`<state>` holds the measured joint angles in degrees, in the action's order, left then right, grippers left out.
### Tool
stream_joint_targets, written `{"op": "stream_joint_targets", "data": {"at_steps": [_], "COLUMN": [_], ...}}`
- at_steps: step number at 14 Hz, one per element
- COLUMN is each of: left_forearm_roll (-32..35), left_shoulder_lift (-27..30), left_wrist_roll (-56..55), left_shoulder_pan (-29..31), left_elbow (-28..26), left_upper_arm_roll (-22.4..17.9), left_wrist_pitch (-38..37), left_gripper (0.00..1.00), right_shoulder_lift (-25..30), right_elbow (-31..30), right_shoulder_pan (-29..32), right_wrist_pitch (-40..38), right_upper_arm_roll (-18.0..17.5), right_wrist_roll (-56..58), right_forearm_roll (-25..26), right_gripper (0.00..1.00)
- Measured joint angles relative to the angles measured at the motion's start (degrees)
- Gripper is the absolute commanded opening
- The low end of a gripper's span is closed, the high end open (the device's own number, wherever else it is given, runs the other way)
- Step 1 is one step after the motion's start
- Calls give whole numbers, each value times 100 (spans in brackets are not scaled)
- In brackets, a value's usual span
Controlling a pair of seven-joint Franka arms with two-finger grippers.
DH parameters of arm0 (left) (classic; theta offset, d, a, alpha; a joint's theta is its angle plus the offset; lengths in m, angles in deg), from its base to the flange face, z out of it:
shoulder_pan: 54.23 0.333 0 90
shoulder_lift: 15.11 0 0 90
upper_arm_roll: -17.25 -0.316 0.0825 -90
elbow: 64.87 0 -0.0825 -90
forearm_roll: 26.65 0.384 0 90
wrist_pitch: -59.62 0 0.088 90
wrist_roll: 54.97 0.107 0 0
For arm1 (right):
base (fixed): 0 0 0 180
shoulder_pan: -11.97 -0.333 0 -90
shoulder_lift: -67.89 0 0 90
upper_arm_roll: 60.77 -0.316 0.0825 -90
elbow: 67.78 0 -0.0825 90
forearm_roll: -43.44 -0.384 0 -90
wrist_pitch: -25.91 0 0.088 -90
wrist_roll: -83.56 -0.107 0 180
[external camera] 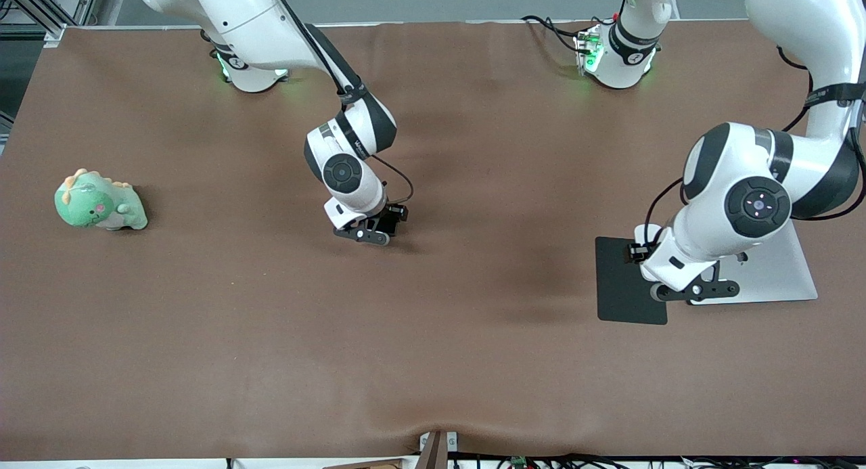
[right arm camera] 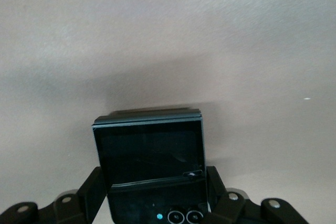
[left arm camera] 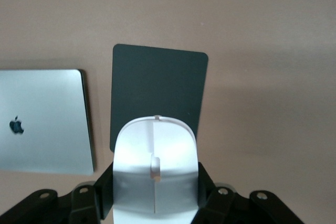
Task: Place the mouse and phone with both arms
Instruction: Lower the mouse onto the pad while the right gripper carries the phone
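Observation:
My left gripper (external camera: pixel 690 292) is shut on the white mouse (left arm camera: pixel 156 166), one black finger (left arm camera: pixel 104 187) on each side of it. It holds the mouse over the edge of the flat dark pad (left arm camera: pixel 157 90), beside the silver laptop (left arm camera: pixel 44 121). The hand hides part of the mouse in the front view. My right gripper (external camera: pixel 369 233) is low over the bare middle of the table and is shut on the black near-square phone (right arm camera: pixel 151 153), which is held flat between its fingers (right arm camera: pixel 93 190). I cannot tell whether the phone touches the cloth.
The dark pad (external camera: pixel 626 283) and the closed laptop (external camera: pixel 778 273) lie side by side at the left arm's end of the table. A green plush dinosaur (external camera: pixel 100 202) sits at the right arm's end. Brown cloth (external camera: pixel 433 361) covers the table.

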<state>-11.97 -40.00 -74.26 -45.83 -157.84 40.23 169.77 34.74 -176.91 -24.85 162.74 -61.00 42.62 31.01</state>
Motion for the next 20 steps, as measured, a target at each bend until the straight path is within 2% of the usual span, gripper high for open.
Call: {"op": "stream_joint_targets", "data": {"at_steps": [2,5,7,12,17,18,20], "left_forearm_roll": [0,0,3,638,662,662,662], "left_shoulder_lift": [-51,-232,-471,-1066,-1427,-1473,-1576], "left_wrist_roll": [242,477,484,492,492,492,492], "left_shoulder_pan": [215,433,430,428,419,417,413], "left_elbow": [-423,-1059,-1222,-1130,-838,-796,-683], "left_upper_arm_roll": [-3,-9,-9,-16,-17,-17,-16], "left_wrist_pitch": [674,1754,2105,2338,2356,2363,2377], "left_gripper": [9,9,10,10,20,29,61], "right_shoulder_lift": [88,434,683,1151,1277,1277,1277], "right_elbow": [-58,-520,-847,-1464,-1686,-1708,-1755], "right_shoulder_pan": [154,586,864,1673,2499,2666,3031], "right_wrist_pitch": [-117,-169,-171,-172,-172,-171,-168], "right_upper_arm_roll": [21,40,52,104,143,151,161], "right_wrist_roll": [125,742,1103,2443,3697,3905,4212], "right_forearm_roll": [2,2,2,5,15,16,42], "right_gripper": [0,0,0,0,0,0,0]}}
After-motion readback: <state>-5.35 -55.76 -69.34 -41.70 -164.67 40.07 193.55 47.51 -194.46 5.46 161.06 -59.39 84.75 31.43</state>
